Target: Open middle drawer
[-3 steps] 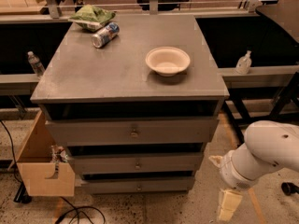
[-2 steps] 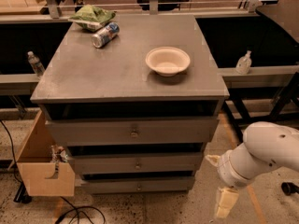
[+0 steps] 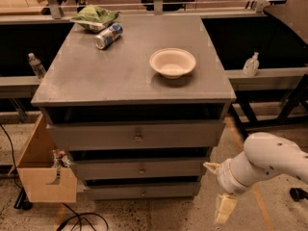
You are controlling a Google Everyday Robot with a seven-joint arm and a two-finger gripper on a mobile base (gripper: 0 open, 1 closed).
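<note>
Right of middle drawer [image 3: 141, 169], hand [image 3: 218, 188] hangs.

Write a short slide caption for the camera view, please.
Gripper low at the cabinet's right, apart from the closed middle drawer; bowl, can on top.

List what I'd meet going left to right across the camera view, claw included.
In order: water bottle → can → bowl → claw, low down just right of the middle drawer → sanitizer bottle.
</note>
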